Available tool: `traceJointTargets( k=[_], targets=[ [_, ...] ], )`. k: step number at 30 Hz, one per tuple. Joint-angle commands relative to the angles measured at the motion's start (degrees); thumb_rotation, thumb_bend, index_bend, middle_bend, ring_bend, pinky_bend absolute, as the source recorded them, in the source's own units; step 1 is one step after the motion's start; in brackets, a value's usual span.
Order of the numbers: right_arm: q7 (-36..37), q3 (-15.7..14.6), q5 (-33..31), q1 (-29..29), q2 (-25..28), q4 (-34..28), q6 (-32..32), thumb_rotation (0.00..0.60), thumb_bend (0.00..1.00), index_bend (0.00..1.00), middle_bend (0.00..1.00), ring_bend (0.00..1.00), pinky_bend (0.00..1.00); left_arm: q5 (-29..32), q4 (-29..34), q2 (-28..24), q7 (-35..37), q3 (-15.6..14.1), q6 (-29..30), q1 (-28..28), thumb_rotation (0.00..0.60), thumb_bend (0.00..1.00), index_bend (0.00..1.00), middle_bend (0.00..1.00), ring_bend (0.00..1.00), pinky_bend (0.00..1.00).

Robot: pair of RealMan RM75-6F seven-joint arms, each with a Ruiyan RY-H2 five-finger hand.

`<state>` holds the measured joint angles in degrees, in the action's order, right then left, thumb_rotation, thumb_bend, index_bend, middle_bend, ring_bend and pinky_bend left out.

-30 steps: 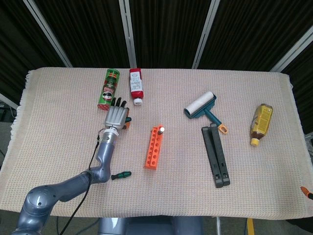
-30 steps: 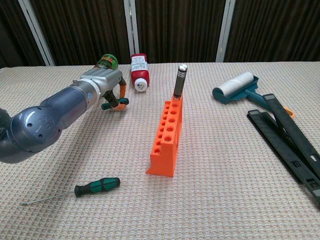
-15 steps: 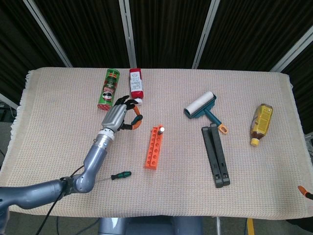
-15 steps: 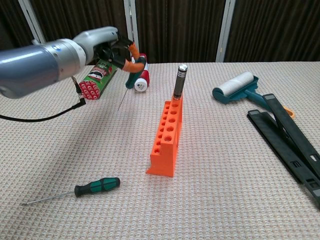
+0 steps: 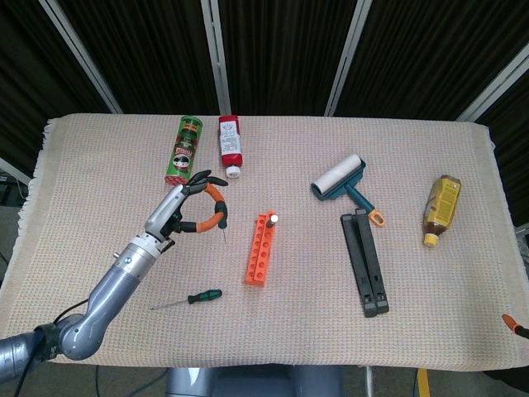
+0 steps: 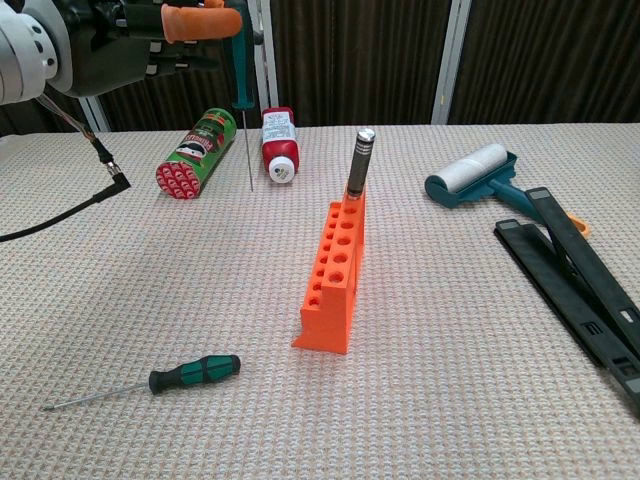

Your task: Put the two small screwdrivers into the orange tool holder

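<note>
The left hand (image 5: 183,208) grips one small green-handled screwdriver (image 6: 243,95) upright above the bench (image 5: 116,165); the other (image 6: 150,382) lies there. The orange slotted tool holder (image 6: 335,275) carries one grey bit (image 6: 358,160).

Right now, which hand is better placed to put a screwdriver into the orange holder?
The left hand: it holds a screwdriver shaft-down, lifted above the table left of the orange tool holder. The right hand is barely in view, at the right edge.
</note>
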<state>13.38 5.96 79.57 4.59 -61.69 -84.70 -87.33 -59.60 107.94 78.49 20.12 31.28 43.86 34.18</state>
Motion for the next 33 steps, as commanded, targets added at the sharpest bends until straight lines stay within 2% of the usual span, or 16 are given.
traceJointTargets(
  k=[1, 7, 14, 17, 21, 33],
  targets=[
    [0.0, 0.0, 0.1, 0.1, 0.0, -0.1, -0.2, 0.6, 0.0, 0.05, 0.09, 0.0, 0.05, -6.5, 1.4, -0.6, 4.4, -1.6, -1.0, -0.9, 0.536, 0.47, 0.62, 0.21, 0.0, 0.02],
    [0.3, -0.1, 0.0, 0.4, -0.1, 0.1, -0.5, 0.6, 0.0, 0.05, 0.09, 0.0, 0.05, -9.5, 0.7, 1.1, 3.7, -3.1, 0.4, 1.3, 0.536, 0.47, 0.62, 0.21, 0.0, 0.01],
    [1.1, -0.1, -0.1, 0.9, -0.2, 0.6, -1.0, 0.6, 0.0, 0.05, 0.09, 0.0, 0.04, -13.0, -3.5, 7.7, -8.8, -6.9, 6.8, 6.0, 0.537, 0.47, 0.62, 0.2, 0.0, 0.0],
    [1.5, -0.1, -0.3, 0.9, -0.3, 0.9, -0.9, 0.6, 0.0, 0.05, 0.09, 0.0, 0.05, -13.2, -5.0, 10.1, -11.7, -8.0, 9.0, 6.9, 0.537, 0.47, 0.62, 0.2, 0.0, 0.0],
    [1.9, 0.0, -0.3, 1.0, -0.4, 1.2, -0.9, 0.6, 0.0, 0.05, 0.09, 0.0, 0.05, -12.6, -5.9, 11.7, -12.5, -9.0, 9.8, 7.7, 0.539, 0.47, 0.62, 0.2, 0.0, 0.0],
    [2.8, 0.1, -0.6, 1.1, -0.3, 1.9, -0.7, 0.6, 0.0, 0.05, 0.09, 0.0, 0.05, -12.2, -7.4, 15.2, -6.5, -10.9, 12.3, 8.0, 0.538, 0.48, 0.62, 0.2, 0.0, 0.0]
  ],
)
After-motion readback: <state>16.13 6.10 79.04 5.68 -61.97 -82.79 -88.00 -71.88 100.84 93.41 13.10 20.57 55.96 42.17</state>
